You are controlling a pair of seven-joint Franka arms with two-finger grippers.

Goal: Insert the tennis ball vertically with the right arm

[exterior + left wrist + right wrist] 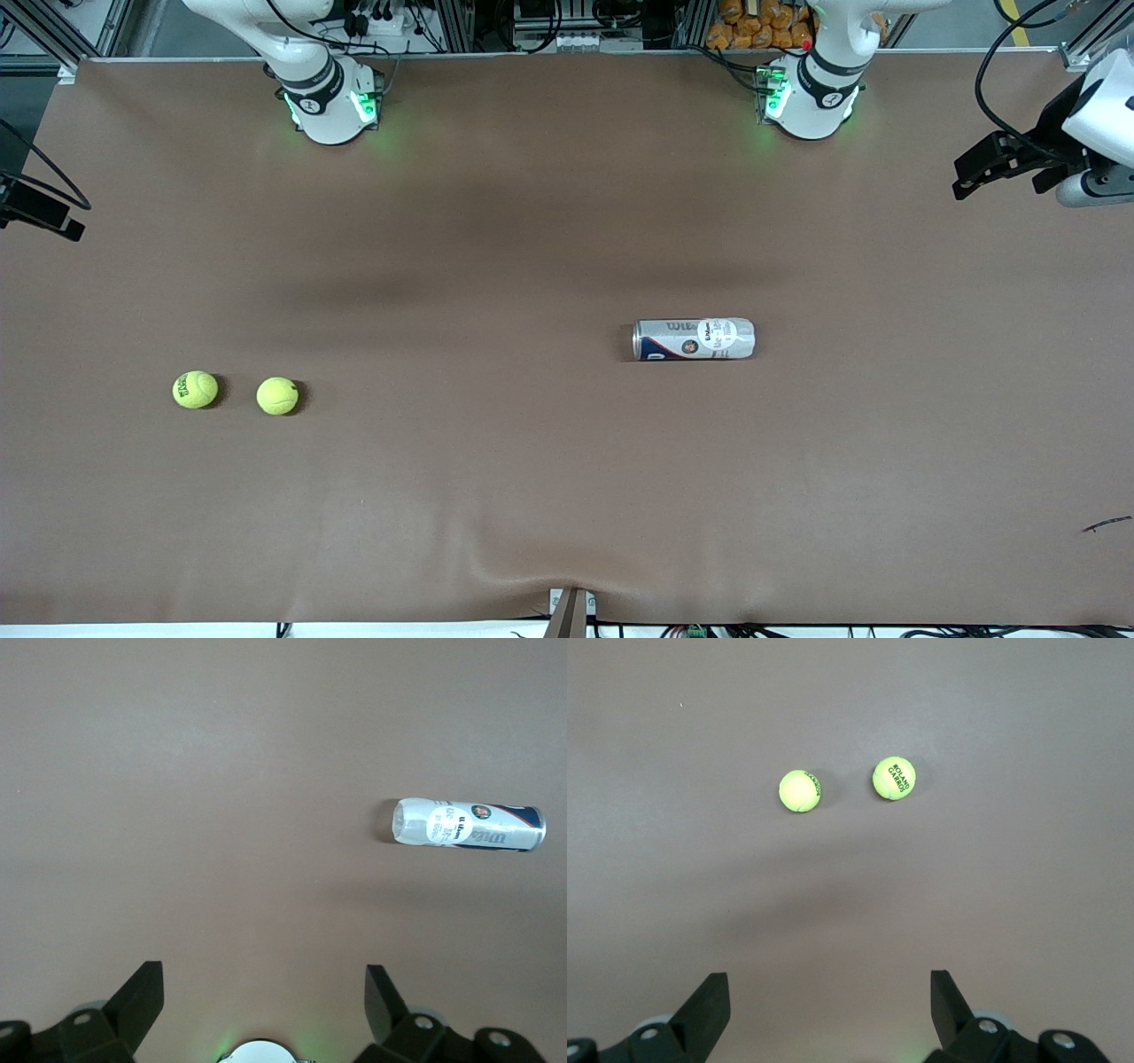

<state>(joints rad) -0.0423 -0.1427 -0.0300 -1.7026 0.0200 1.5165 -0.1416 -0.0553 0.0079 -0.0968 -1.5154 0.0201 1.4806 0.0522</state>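
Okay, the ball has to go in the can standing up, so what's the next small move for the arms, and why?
Probably the can first: it lies on its side on the table, toward the left arm's end, so nothing can drop in vertically. The open left gripper likely lowers to stand it up. Both tennis balls lie loose under the open right gripper, which waits.

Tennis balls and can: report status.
Left gripper, right gripper: fingers open, empty. Two tennis balls untouched; can on its side. Nothing in the way.
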